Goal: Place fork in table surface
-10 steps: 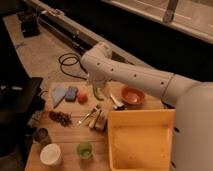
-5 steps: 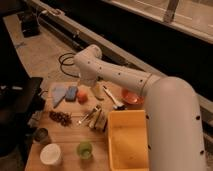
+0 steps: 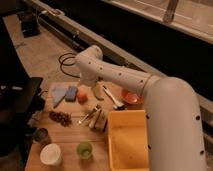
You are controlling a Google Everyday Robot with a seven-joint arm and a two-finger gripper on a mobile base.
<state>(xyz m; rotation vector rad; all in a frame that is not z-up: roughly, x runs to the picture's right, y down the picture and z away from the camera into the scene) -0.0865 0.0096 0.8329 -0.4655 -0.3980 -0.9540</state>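
Fork (image 3: 89,117) lying flat on the surface (image 3: 67,136), near the middle, in a small bunch of shiny and tan things. Placed between the dark grapes (image 3: 60,118) and the big yellow tub (image 3: 129,146), just beside the far corner of the tub. Not held by anything.

Tool (image 3: 90,84) at the end of the thick white arm (image 3: 150,95), over the far part of the surface. Spread apart, with nothing seen in it. Apart from the fork and not touching it. Mostly hidden behind the round end of the arm, so hard to see well.

Near the tool, in a row along the far side of the surface: a pale blue cloth (image 3: 58,95), a blue sponge (image 3: 71,93), a round orange fruit (image 3: 82,96), a green pepper (image 3: 98,93), a white-handled spoon (image 3: 113,98) and an orange bowl (image 3: 131,97).

Along the near edge: a dark can (image 3: 41,135), a white cup (image 3: 50,154) and a green cup (image 3: 84,149).

Black cable (image 3: 67,60) in loops on the floor past the far edge.
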